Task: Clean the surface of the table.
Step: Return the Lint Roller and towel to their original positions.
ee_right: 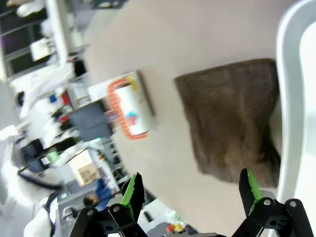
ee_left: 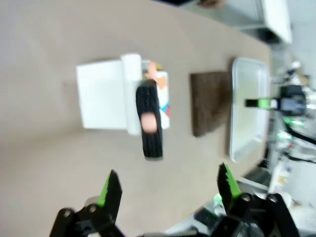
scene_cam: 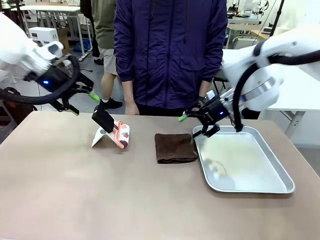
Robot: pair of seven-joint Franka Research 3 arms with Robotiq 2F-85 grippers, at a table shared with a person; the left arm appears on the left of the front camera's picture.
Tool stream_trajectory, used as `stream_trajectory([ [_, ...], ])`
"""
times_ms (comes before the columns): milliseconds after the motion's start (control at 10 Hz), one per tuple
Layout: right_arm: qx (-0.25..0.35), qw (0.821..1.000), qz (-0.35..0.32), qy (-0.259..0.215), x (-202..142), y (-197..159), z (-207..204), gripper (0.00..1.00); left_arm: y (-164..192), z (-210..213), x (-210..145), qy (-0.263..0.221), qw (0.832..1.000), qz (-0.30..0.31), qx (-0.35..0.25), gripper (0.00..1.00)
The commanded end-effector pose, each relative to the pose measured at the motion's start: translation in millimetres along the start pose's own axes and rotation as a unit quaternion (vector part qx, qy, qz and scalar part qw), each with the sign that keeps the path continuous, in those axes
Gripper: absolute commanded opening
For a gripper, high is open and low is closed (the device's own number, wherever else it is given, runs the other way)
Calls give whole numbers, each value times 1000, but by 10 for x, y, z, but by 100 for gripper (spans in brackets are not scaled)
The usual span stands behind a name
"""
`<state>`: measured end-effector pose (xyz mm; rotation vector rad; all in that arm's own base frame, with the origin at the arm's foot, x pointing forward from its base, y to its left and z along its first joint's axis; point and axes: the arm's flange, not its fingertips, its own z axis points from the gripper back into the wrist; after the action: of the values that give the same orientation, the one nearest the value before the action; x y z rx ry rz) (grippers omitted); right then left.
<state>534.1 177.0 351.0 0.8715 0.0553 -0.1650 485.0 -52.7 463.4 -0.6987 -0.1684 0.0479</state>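
Because the near half of the table (scene_cam: 125, 200) lies bare, the working items sit in a row across its middle, within reach of both arms. The lint roller (scene_cam: 114, 131) rests at left-centre, its black handle propped upward and its patterned roll on the tan surface beside a white sheet or cover, a posture that leaves the handle free for a grasp from above. To its right the folded brown cloth (scene_cam: 174, 147) lies flat, its right edge touching or just beside the rim of the metal tray (scene_cam: 280, 172), which sits on the table's right side and holds no solid item, apart from a faint mark. Farther back, the left hand (scene_cam: 84, 101) hovers above the table's far left edge with its fingers spread wide and holding nothing; in its wrist view the roller lies directly ahead of it. The right hand (scene_cam: 194, 124) hangs over the tray's far-left corner, near the cloth, likewise spread wide and empty. Beyond the far edge a person (scene_cam: 170, 50) stands facing the table, one hand near the edge.
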Motion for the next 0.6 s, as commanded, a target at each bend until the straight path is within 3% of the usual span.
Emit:
stream_trajectory([
  [0,89,994,39,39,-254,-175,637,100,408,468,-408,28,994,-12,-108,100],
  [200,133,989,46,43,-526,-303,1215,100,805,785,-730,20,978,-17,-209,100],
  [500,176,984,5,-22,-918,-722,1937,100,1650,1105,-1009,-61,923,31,-378,100],
])
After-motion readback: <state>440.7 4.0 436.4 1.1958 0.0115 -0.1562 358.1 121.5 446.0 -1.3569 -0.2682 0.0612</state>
